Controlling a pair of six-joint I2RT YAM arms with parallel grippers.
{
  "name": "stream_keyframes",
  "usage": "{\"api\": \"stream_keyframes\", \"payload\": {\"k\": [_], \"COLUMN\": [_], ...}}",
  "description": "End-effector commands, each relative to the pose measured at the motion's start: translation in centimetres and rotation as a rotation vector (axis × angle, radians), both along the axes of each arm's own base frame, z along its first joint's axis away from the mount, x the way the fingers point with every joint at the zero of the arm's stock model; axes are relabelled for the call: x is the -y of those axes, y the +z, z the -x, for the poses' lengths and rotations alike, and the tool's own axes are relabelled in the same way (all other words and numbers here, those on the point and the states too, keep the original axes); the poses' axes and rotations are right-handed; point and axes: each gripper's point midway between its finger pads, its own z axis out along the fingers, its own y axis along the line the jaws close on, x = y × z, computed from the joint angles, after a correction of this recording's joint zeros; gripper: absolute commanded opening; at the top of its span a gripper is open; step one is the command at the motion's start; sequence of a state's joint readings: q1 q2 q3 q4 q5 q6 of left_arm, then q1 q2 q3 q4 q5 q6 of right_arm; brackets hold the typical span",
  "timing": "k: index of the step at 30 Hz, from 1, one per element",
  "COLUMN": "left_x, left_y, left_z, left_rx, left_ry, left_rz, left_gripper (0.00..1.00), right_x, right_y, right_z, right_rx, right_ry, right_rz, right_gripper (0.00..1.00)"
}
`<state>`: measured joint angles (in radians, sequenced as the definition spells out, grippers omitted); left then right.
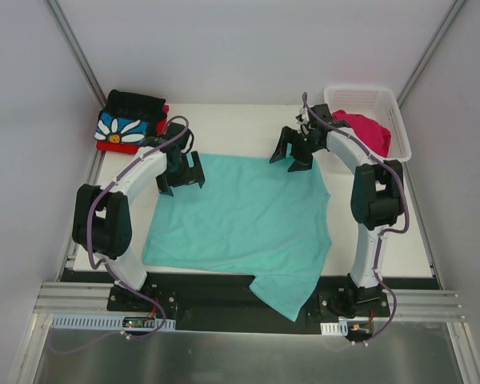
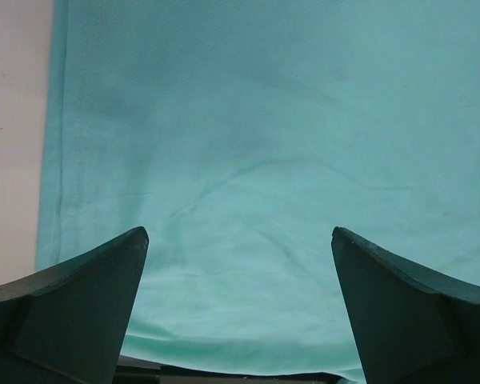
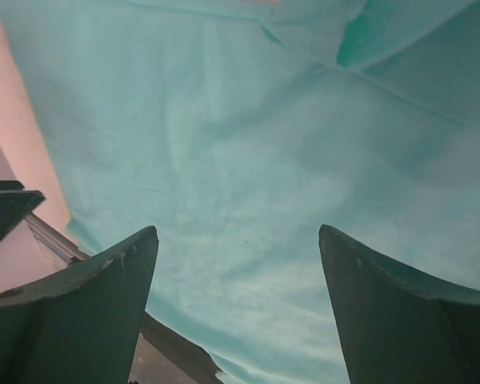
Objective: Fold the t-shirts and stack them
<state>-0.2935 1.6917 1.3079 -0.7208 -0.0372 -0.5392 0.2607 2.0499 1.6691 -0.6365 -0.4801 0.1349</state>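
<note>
Left gripper stands with its jaws spread wide and nothing between them. The right gripper is parted and empty too. Each hangs over a far corner of the mint-teal shirt, the left one at the far-left corner and the right one at the far-right. Both wrist views show only teal cloth below the fingertips, and they do not touch it.

The shirt lies spread flat mid-table, with one sleeve drooping off the near edge. I judge the step in hand to be pinching the far edge for a first fold. To do it well, I would seat both pairs of fingers just inside the edge, catch both layers, close together, and lift evenly so the edge stays taut.

Further out, the black daisy shirt sits folded on the red shirt at the far left. The magenta-pink shirt waits in the white basket at the far right.
</note>
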Motion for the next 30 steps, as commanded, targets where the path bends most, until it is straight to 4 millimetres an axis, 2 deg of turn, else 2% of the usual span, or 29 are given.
{"api": "stream_keyframes", "payload": {"k": [1, 2, 4, 9, 15, 19, 30], "left_x": [-1.0, -1.1, -1.3, -1.6, -1.5, -1.4, -1.6], "left_y": [1.1, 1.0, 1.1, 1.2, 1.8, 1.5, 1.6], "left_z": [1.6, 1.8, 2.2, 2.6, 2.4, 2.4, 2.4], "left_rx": [0.011, 0.01, 0.012, 0.018, 0.022, 0.012, 0.016], "left_ry": [-0.003, -0.002, -0.005, -0.006, -0.006, -0.006, -0.01], "left_rz": [-0.021, -0.024, -0.026, -0.033, -0.028, -0.025, -0.036], "left_gripper": [0.99, 0.99, 0.99, 0.99, 0.99, 0.99, 0.99], "right_x": [-2.3, -2.3, -2.0, -1.9, -1.5, -0.8, 0.6], "right_y": [3.7, 4.3, 3.9, 3.6, 2.7, 1.8, -1.3], "right_z": [-3.6, -4.2, -5.2, -6.8, -6.4, -5.2, -6.5], "right_rx": [0.138, 0.17, 0.167, 0.129, 0.083, 0.062, 0.036], "right_ry": [0.029, 0.044, 0.036, 0.017, 0.008, 0.007, -0.023], "right_rz": [-0.19, -0.197, -0.206, -0.247, -0.229, -0.187, -0.12], "right_gripper": [0.86, 0.88, 0.94, 0.96, 0.96, 0.96, 0.96]}}
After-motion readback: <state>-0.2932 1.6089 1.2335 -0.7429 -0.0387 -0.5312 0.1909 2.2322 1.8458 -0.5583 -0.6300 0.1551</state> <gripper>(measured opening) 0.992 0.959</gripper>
